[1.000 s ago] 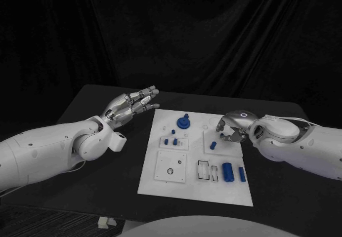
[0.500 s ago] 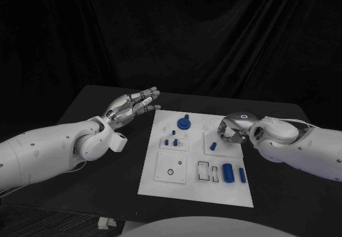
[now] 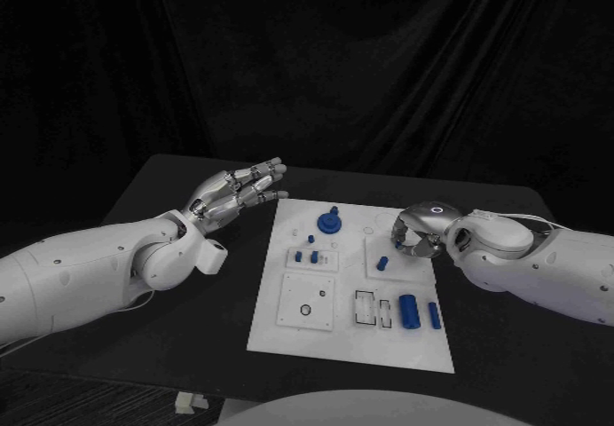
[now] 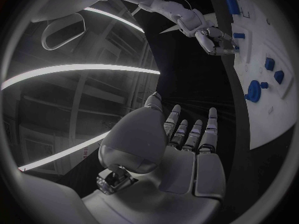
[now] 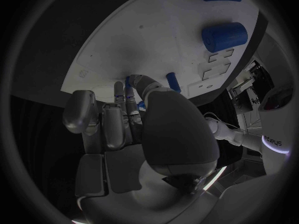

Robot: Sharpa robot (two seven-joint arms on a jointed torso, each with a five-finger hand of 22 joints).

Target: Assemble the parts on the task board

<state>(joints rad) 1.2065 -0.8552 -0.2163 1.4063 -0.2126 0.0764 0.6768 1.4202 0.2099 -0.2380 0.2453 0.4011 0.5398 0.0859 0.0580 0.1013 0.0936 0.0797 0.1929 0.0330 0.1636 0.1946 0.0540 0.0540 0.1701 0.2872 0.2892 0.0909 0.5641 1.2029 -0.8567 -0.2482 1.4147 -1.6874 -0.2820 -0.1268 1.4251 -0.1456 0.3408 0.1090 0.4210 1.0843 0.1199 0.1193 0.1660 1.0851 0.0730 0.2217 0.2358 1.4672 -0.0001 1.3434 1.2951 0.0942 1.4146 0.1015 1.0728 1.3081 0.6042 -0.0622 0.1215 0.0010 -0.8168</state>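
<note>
The white task board [image 3: 345, 342] lies mid-table. On it are a round blue piece [image 3: 330, 220], two short blue pegs [image 3: 306, 256], a single blue peg [image 3: 382, 262], a thick blue cylinder [image 3: 408, 309] and a thinner one [image 3: 434, 313]. My right hand [image 3: 416, 234] hovers over the board's far right part, fingers curled down. In the right wrist view my right hand [image 5: 137, 119] pinches a small blue peg [image 5: 128, 80] between thumb and fingertips, just above the board [image 5: 137, 35]. My left hand [image 3: 238, 193] hangs open, fingers spread, beside the board's far left corner.
A square white plate with a hole [image 3: 307, 308] and two outlined slots [image 3: 375, 307] sit on the near half of the board. Black table [image 3: 192, 311] surrounds the board on all sides. The left wrist view shows my left hand [image 4: 187, 149] facing the board [image 4: 268, 114] and my right hand [image 4: 215, 37].
My right hand's fingers have drawn closer together over the board's far right part and shifted slightly. The left hand has barely moved.
</note>
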